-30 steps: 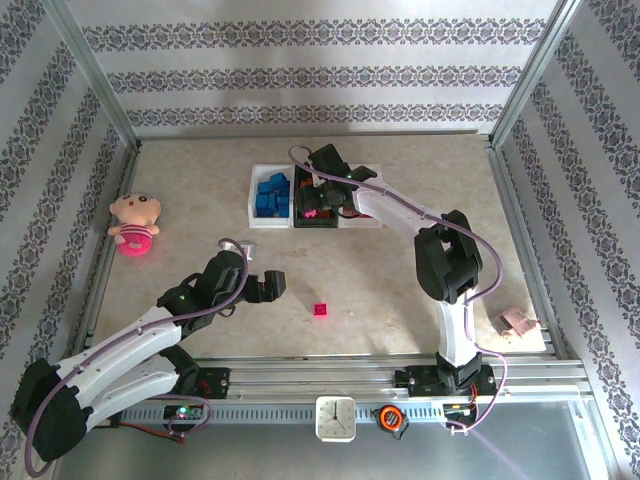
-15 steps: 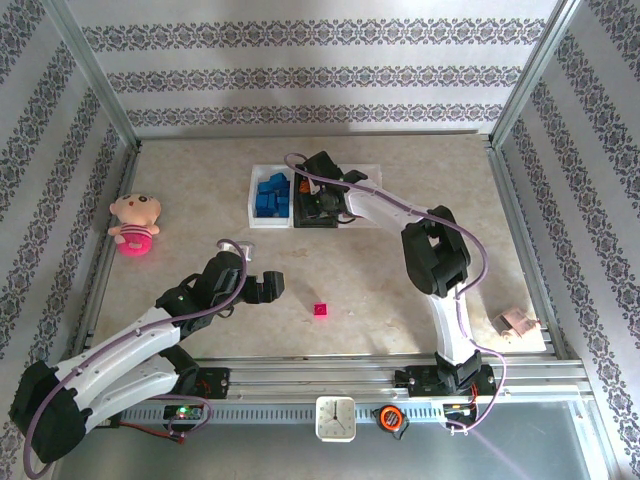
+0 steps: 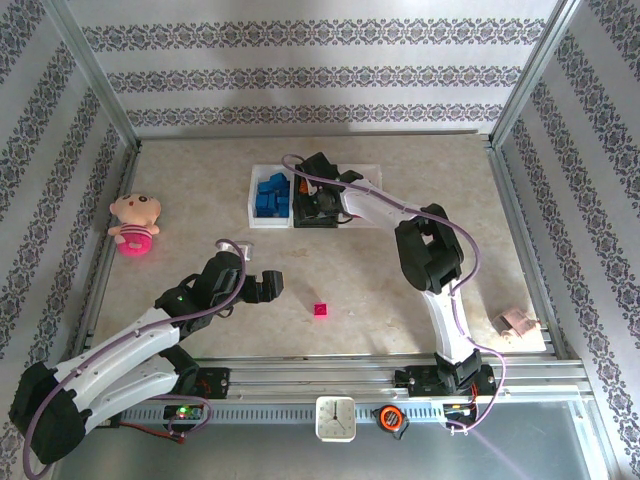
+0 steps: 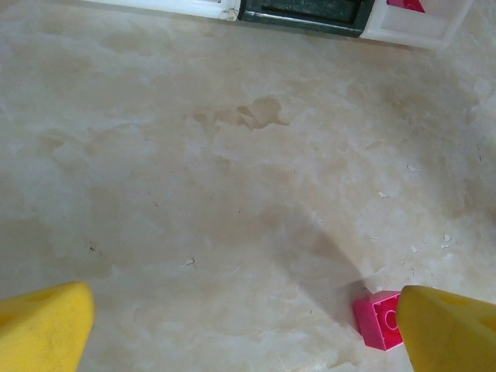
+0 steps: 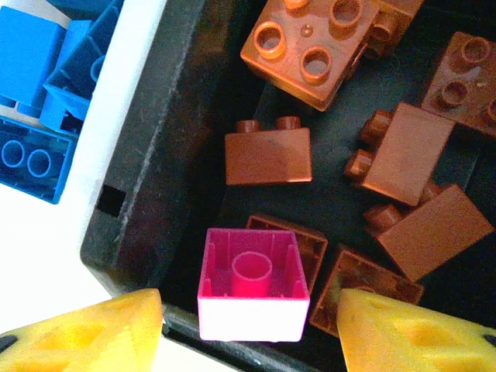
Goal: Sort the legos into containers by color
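Observation:
My right gripper (image 5: 248,325) hangs open inside the black container (image 5: 147,178), its yellow fingertips on either side of an upside-down magenta lego (image 5: 254,283) with a gap on each side. Several orange legos (image 5: 267,155) lie around it. Blue legos (image 5: 35,93) fill the white container (image 3: 270,195) to the left. The right white container (image 3: 368,222) is mostly hidden under the right arm. My left gripper (image 3: 275,288) is wide open low over the table, and a lone magenta lego (image 4: 380,319) lies just beside its right fingertip (image 4: 449,329).
A pink plush doll (image 3: 135,222) lies at the far left of the table. A small tan object (image 3: 515,322) sits near the right rail. A clock (image 3: 336,418) stands on the front frame. Metal rails border the table on all sides.
The right arm has swung its elbow leftward and brought its gripper lower into the black container, its jaws narrowing slightly. The left arm and the lone magenta lego have not moved.

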`<state>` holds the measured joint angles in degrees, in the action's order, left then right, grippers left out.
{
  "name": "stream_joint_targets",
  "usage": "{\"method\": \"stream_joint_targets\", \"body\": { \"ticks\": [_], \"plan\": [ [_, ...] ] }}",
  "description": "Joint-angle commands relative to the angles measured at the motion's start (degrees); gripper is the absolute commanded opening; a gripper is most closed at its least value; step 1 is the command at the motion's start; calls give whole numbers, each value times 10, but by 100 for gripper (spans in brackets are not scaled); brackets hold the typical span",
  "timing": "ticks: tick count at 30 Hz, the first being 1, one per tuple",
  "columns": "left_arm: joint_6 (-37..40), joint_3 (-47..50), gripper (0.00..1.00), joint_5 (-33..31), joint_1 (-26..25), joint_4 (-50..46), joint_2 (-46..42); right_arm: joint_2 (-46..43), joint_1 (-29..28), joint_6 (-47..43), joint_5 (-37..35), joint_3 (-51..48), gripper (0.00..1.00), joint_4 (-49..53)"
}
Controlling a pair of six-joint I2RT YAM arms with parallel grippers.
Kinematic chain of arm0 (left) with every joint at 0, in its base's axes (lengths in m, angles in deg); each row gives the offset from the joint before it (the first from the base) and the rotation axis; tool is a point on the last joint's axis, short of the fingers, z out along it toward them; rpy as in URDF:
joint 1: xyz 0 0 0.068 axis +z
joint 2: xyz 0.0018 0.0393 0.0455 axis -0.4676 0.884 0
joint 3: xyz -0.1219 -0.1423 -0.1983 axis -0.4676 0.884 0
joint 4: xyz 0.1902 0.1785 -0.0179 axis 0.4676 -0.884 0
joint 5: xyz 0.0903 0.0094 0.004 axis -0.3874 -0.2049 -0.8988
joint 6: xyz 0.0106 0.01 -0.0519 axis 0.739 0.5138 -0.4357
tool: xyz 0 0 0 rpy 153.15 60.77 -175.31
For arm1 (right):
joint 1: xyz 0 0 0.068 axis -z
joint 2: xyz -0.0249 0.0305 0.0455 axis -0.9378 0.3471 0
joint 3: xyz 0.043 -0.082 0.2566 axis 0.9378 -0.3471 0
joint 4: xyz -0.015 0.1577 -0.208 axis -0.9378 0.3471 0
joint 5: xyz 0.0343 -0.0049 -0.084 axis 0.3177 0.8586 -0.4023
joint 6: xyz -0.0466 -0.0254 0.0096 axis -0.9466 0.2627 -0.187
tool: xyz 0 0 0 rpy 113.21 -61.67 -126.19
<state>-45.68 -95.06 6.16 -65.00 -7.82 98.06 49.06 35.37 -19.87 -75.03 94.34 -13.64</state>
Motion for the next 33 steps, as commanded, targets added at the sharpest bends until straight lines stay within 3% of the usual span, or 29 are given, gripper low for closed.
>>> {"method": "stream_joint_targets", "body": {
  "ticks": [1, 8, 16, 22, 25, 33],
  "plan": [
    [10, -1, 100, -10, 5, -17, -7, 17, 4, 7, 11, 23, 58, 12],
    [10, 0, 100, -12, 5, -18, -7, 23, 5, 3, 20, 30, 50, 11],
    [9, 0, 100, -10, 6, -14, -4, 28, 5, 2, 15, 26, 51, 15],
    [8, 0, 100, -11, 6, -18, -4, 11, 3, 0, 23, 16, 35, 1],
    [9, -1, 100, -7, 6, -18, -7, -31, 2, -2, 24, -11, 30, -22],
    [24, -8, 100, 11, 5, -2, 2, -220, 24, 8, 10, -190, 29, -85]
  ]
}}
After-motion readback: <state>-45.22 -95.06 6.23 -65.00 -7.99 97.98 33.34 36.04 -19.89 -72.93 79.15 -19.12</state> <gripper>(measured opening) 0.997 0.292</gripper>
